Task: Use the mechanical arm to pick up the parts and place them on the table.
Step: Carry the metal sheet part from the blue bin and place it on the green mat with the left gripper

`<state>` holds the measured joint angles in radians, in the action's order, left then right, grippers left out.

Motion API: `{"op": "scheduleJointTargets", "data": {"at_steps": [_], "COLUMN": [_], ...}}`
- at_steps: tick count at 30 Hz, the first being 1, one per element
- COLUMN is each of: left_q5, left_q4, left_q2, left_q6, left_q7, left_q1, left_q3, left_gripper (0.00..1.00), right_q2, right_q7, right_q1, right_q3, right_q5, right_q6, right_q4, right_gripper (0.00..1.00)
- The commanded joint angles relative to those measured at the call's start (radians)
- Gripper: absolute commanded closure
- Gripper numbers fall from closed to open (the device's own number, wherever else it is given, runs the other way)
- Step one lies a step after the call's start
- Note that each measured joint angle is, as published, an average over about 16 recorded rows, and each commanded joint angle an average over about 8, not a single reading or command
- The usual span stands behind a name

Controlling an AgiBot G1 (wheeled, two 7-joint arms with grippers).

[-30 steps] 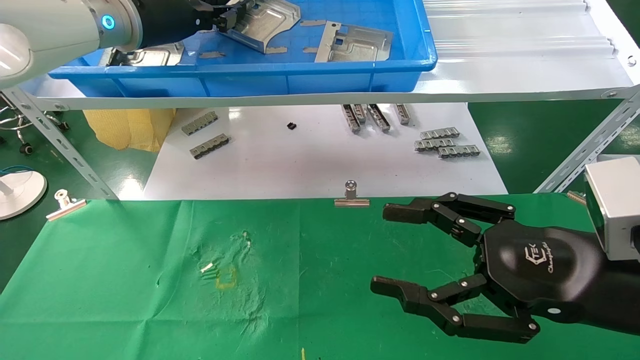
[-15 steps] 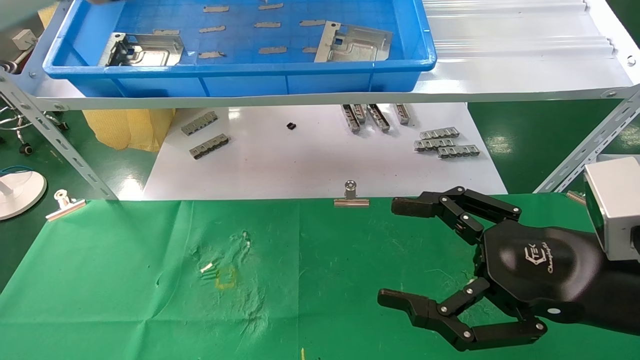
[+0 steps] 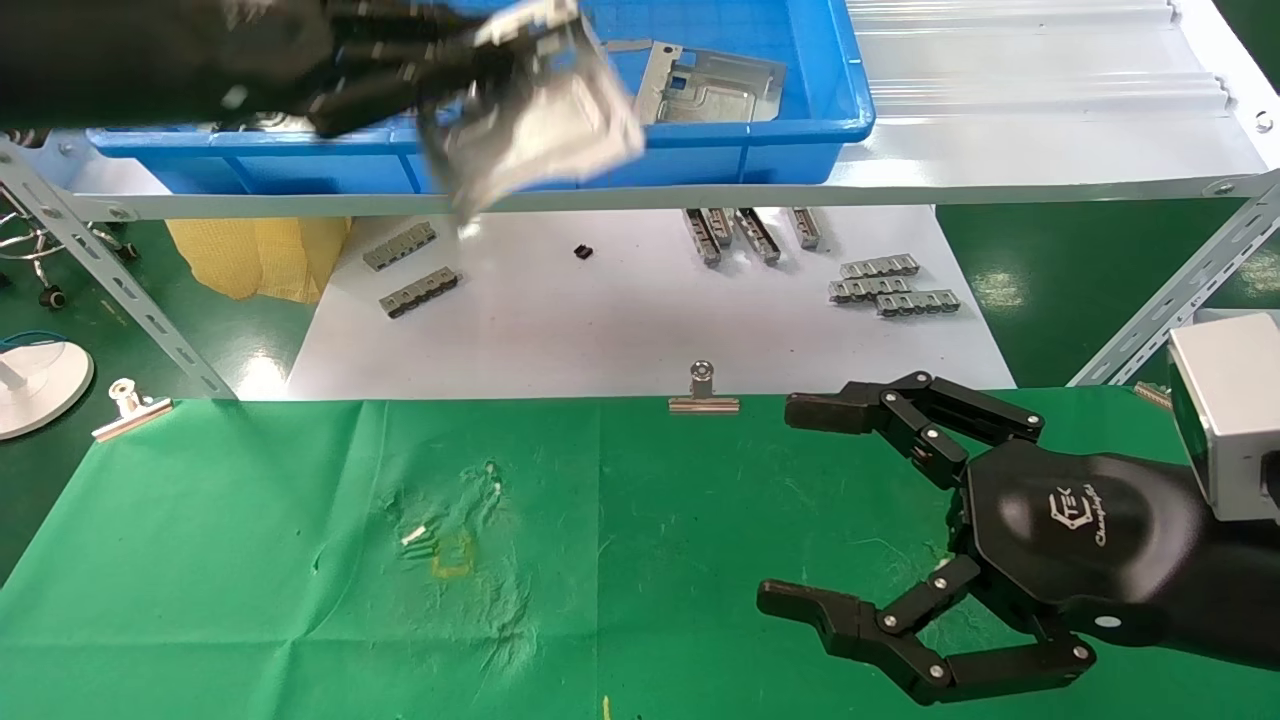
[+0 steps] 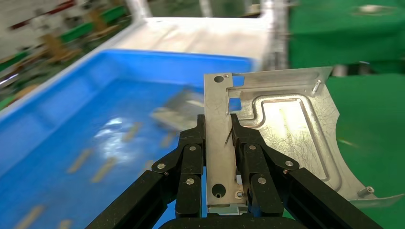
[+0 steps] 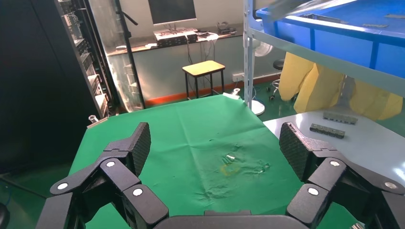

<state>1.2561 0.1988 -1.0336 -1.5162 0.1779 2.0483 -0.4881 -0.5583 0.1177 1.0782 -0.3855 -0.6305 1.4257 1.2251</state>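
My left gripper (image 3: 455, 70) is shut on the bent flange of a silver sheet-metal part (image 3: 540, 120) and holds it in the air over the front wall of the blue tray (image 3: 750, 140). The left wrist view shows the fingers (image 4: 191, 152) clamped on the flange and the part (image 4: 286, 124) beyond them. Another part (image 3: 715, 85) lies in the tray at the right. My right gripper (image 3: 780, 505) hovers open and empty over the right side of the green table (image 3: 650, 560). The right wrist view shows it open (image 5: 215, 143).
The tray stands on a white shelf with slanted metal braces (image 3: 1170, 300). Below it, a white board (image 3: 620, 330) carries grey toothed strips (image 3: 890, 285). Binder clips (image 3: 703, 392) hold the cloth's far edge. A scuffed patch with a yellow mark (image 3: 452, 555) lies at the table's middle left.
One second ago my left gripper was still partly open at the part inside the tray. It then rose out of view. Now it is back, carrying the part over the tray's front wall. The right gripper barely moved.
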Motion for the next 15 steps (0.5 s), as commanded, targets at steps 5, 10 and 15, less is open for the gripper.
{"op": "scheduleJointTargets", "data": {"at_steps": [5, 10, 15], "left_q5": [-0.065, -0.173, -0.23], "left_q4": [0.125, 0.295, 0.395], "left_q2": [0.09, 0.191, 0.259], "left_q6": [-0.092, -0.089, -0.08], "left_q7": [0.046, 0.038, 0.055], "left_q1": [-0.065, -0.182, -0.271], "left_q3": [-0.027, -0.09, -0.174], "left_gripper": [1.0, 1.0, 1.0], "right_q2": [0.0, 0.0, 0.0], "right_q7": [0.0, 0.0, 0.0], "right_q1": [0.0, 0.0, 0.0], "right_q3": [0.0, 0.0, 0.0], "right_q5": [0.0, 0.0, 0.0], "right_q6": [0.0, 0.0, 0.0], "right_q4": [0.0, 0.0, 0.0], "right_gripper": [0.0, 0.0, 0.0]}}
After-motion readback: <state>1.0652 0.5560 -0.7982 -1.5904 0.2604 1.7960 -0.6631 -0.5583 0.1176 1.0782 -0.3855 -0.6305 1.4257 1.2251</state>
